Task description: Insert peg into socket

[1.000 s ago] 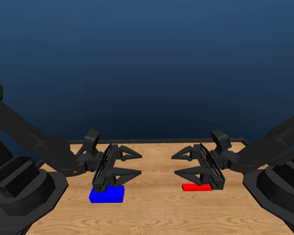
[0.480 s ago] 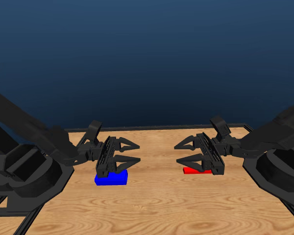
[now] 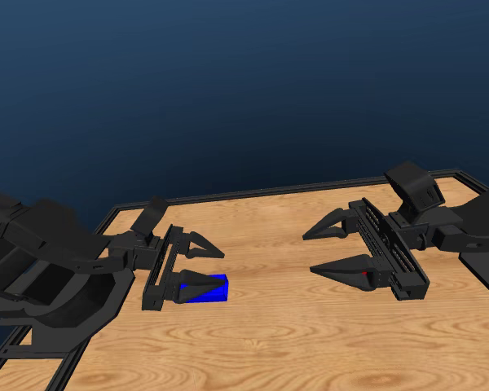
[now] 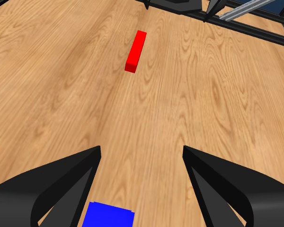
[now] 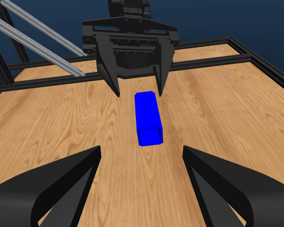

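Observation:
The blue socket (image 3: 209, 289) lies on the wooden table (image 3: 277, 334), partly behind the lower jaw of my left gripper (image 3: 221, 267), which hangs open just over it. In the right wrist view the socket (image 5: 148, 117) points its square end at the camera, and the left gripper (image 5: 137, 92) hovers over its far end. The red peg (image 4: 136, 51) lies flat farther out in the left wrist view. The head view shows only a red speck of the peg (image 3: 364, 272) behind the lower jaw of my open right gripper (image 3: 308, 254). Neither gripper holds anything.
A black frame rail (image 3: 253, 193) borders the table's far edge and another runs along its left side. Silver rails (image 5: 38, 38) stand behind the left arm. Bare wood lies between the two grippers.
The head camera has risen and swung, so the whole picture shifted. Both grippers stay open over their objects. The peg is now almost hidden behind the right gripper's jaw.

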Controlling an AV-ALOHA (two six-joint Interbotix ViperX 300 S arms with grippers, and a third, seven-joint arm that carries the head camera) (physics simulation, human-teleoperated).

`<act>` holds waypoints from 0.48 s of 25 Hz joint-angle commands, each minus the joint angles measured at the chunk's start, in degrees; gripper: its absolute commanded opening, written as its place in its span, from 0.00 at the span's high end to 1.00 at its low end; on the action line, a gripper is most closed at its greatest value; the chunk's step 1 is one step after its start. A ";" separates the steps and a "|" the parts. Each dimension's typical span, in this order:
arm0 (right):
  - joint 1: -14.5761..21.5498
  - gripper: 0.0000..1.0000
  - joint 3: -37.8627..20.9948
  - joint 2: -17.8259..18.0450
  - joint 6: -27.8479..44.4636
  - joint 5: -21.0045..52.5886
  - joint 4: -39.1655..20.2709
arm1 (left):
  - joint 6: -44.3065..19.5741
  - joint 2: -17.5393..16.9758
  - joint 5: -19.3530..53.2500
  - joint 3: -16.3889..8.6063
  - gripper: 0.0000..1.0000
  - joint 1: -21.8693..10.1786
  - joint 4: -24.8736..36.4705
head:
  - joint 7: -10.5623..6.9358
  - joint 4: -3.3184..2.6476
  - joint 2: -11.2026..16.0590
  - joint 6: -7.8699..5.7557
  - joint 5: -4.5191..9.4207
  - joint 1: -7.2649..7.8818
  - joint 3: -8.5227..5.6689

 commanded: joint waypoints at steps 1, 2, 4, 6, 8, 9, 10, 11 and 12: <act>-0.63 0.00 -2.32 -0.38 -0.34 -0.44 -1.37 | -1.02 -0.87 9.66 -1.35 0.00 1.23 1.89 | 0.36 0.17 3.66 0.77 -0.85 -0.03 -3.15; -0.72 0.00 -2.48 -0.22 -0.43 -0.38 -1.64 | -1.82 -1.16 10.27 -0.59 0.00 2.21 2.34 | 0.39 0.20 4.67 0.87 -0.92 -0.02 -3.77; -0.79 0.00 -2.73 -0.47 -0.20 -0.54 -2.21 | -2.78 -1.41 11.92 -0.80 0.00 2.61 3.38 | 0.46 0.32 6.30 1.23 -1.10 0.11 -4.72; -0.78 0.00 -2.92 -0.62 -0.35 -0.41 -2.42 | -3.67 -1.40 13.15 -0.48 0.00 3.13 4.41 | 0.50 0.41 7.25 1.47 -1.07 0.25 -5.31; -0.52 0.00 -2.82 -0.85 -0.74 -0.22 -2.44 | -4.09 -0.97 14.75 -0.46 0.00 3.36 5.86 | 0.51 0.47 8.12 1.56 -1.07 0.44 -5.83; -0.41 0.00 -2.83 -1.01 -0.88 -0.21 -2.43 | -4.50 -1.10 16.25 -0.91 0.00 4.06 5.97 | 0.49 0.48 8.31 1.55 -1.03 0.48 -5.95; -0.15 0.00 -2.54 -1.29 -1.18 0.00 -2.27 | -6.01 -1.51 16.75 -0.36 0.00 4.15 6.60 | 0.34 0.48 8.73 1.52 -0.92 0.54 -6.20; -0.06 0.00 -2.73 -1.48 -1.31 0.19 -2.22 | -5.92 -0.98 15.81 -0.73 0.00 4.49 6.79 | 0.26 0.48 8.88 1.51 -0.90 0.56 -6.29; 0.18 0.00 -2.38 -1.60 -1.63 0.47 -1.97 | -6.67 -0.17 16.25 -0.11 0.00 4.46 7.06 | 0.06 0.48 9.13 1.51 -0.92 0.58 -6.42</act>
